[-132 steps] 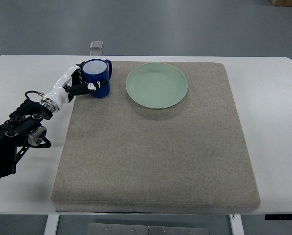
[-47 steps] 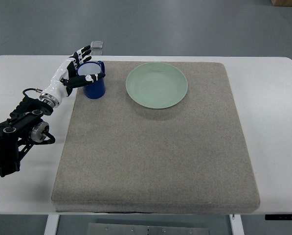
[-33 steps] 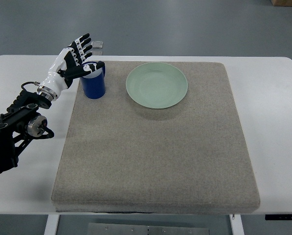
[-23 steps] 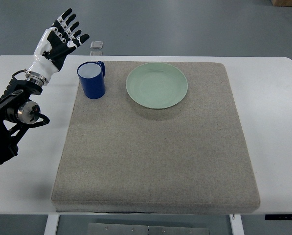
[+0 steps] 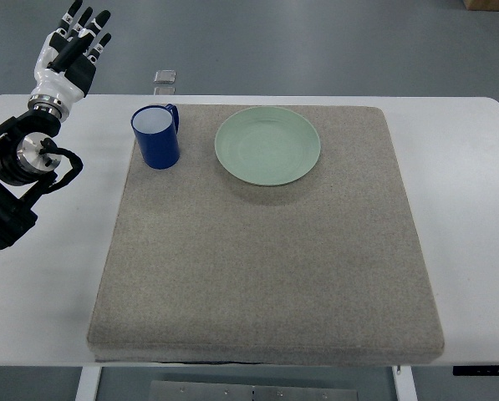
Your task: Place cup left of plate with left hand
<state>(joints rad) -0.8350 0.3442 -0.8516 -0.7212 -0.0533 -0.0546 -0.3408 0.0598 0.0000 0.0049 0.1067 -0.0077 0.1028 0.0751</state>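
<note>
A blue cup with a white inside stands upright on the grey mat, its handle turned to the back right. It sits just left of the pale green plate, with a gap between them. My left hand is raised at the far left, well away from the cup, fingers spread and holding nothing. Its black arm runs down the left edge. The right arm does not show.
The grey felt mat covers most of the white table. A small grey object lies on the floor beyond the table's far edge, behind the cup.
The left hand let go of the cup, opened, and rose back and to the left. The cup stays upright left of the plate.
</note>
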